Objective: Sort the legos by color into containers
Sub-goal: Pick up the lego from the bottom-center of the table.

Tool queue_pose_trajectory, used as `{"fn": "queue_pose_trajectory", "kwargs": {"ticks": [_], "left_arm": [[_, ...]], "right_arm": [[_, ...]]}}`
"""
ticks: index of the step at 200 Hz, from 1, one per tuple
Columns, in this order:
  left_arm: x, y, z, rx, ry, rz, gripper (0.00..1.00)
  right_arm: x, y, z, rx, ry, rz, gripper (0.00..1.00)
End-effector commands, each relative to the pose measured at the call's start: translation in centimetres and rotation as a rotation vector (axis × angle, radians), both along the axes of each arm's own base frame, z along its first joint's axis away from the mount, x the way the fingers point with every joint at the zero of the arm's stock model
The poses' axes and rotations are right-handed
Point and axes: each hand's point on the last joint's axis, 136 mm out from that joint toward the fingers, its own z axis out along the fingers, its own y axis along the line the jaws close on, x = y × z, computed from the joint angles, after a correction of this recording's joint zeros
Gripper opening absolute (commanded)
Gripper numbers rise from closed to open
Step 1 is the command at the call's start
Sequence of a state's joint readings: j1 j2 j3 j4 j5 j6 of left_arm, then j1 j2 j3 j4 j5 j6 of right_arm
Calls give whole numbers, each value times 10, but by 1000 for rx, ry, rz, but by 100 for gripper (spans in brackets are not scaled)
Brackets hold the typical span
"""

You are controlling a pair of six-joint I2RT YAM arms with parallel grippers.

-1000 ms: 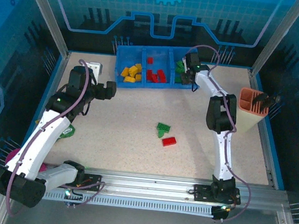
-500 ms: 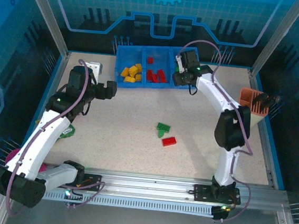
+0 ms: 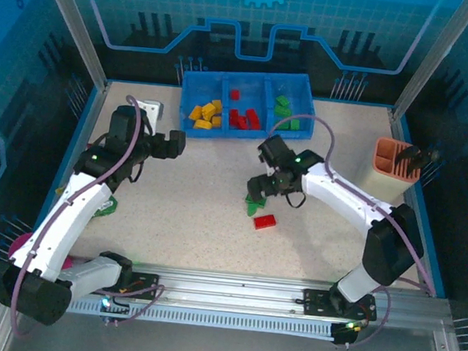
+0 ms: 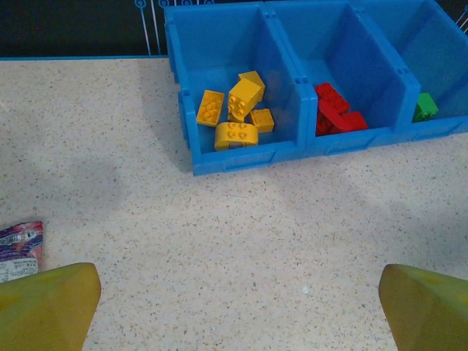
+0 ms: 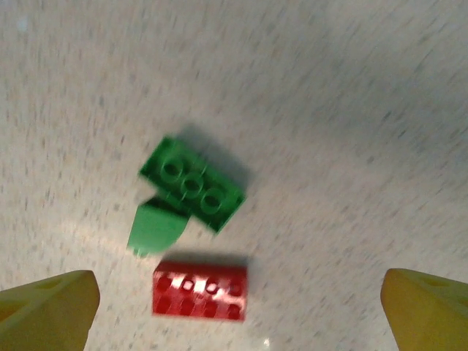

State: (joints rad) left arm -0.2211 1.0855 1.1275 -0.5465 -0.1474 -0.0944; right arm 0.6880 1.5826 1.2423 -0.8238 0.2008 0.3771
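- Far left: the left gripper (image 4: 238,306) hangs over bare table (image 4: 219,234), a bit short of the tray. Its yellow fingers are spread wide with nothing between them. A purple packet (image 4: 18,248) pokes in at the left edge of its wrist view.
- Back of the table: the blue tray (image 4: 241,157) sits with its three compartments side by side.
- The left compartment has a little heap of yellow legos (image 4: 235,113), the middle one has the red legos (image 4: 336,110), and the right one has green legos (image 4: 425,107).
- Mid-table, in front of the tray and well apart from it, three pieces are loose. There's a studded green brick (image 5: 191,183), a green sloped piece (image 5: 157,228) touching it, and a red brick (image 5: 199,289) just beside those two.
- The right gripper (image 3: 256,188) hovers right over that loose bunch. Its fingers are wide apart and it's holding nothing.
- Far right: an orange-pink holder (image 3: 394,162) stands near the table edge, nowhere close to the bricks.
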Motion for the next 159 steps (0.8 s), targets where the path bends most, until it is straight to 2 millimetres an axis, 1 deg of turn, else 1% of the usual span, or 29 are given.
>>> {"fn": "queue_pose_trajectory", "kwargs": {"ticks": [1,26,39,52,68,100,126,140,159], "left_arm": [[-2,-1,-2,-2,-1,-27,99],[-3,-1,-2,-2,-4,-28,99],[-4,-1,-2,-2,-5,-27,99],[-4,-1,-2,-2,-3,-27,99],[-4,-1,-2,-4,-5,-29,99],[-5,-1,-2,-4,-5,-29,99],[-5,-1,-3,-2,-3,-29,99],[-5,-1,-4,-1,0,-29,99],[-4,-1,-5,-2,1,-31,99]], "right_arm": [[-30,3,-10,-7,50,-18,100],[-56,6,-36,-59,106,8,100],[-66,6,-47,-86,129,7,100],[-70,7,-54,-101,140,0,100],[-71,7,-62,-113,146,-7,100],[-65,9,-72,-140,151,-13,100],[-64,6,-87,-184,168,-22,100],[-65,8,-94,-184,191,-18,100],[-62,10,-98,-182,190,-16,98]]}}
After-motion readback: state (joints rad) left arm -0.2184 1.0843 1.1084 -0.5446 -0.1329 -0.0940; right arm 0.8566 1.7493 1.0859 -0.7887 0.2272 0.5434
